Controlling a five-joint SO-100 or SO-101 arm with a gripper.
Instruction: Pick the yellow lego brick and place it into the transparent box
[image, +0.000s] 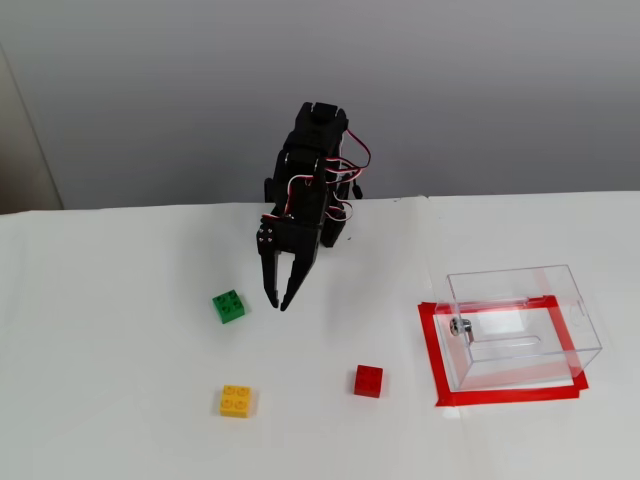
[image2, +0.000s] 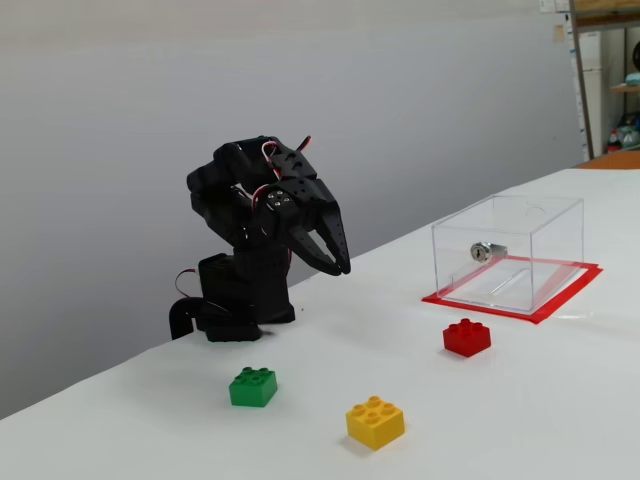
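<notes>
The yellow lego brick (image: 236, 401) (image2: 375, 422) lies alone on the white table near the front edge, studs up. The transparent box (image: 560, 300) (image2: 510, 250) stands at the right, with a small metal knob on its side. My black gripper (image: 276, 305) (image2: 340, 270) hangs in the air and points down, just right of the green brick in a fixed view and well behind the yellow brick. Its fingers are closed and hold nothing.
A green brick (image: 229, 306) (image2: 253, 387) lies close to the gripper tips. A red brick (image: 368, 381) (image2: 467, 337) sits between the yellow brick and the box. Red tape (image: 432, 350) (image2: 560, 300) frames the box's base. The arm's base stands at the table's back edge.
</notes>
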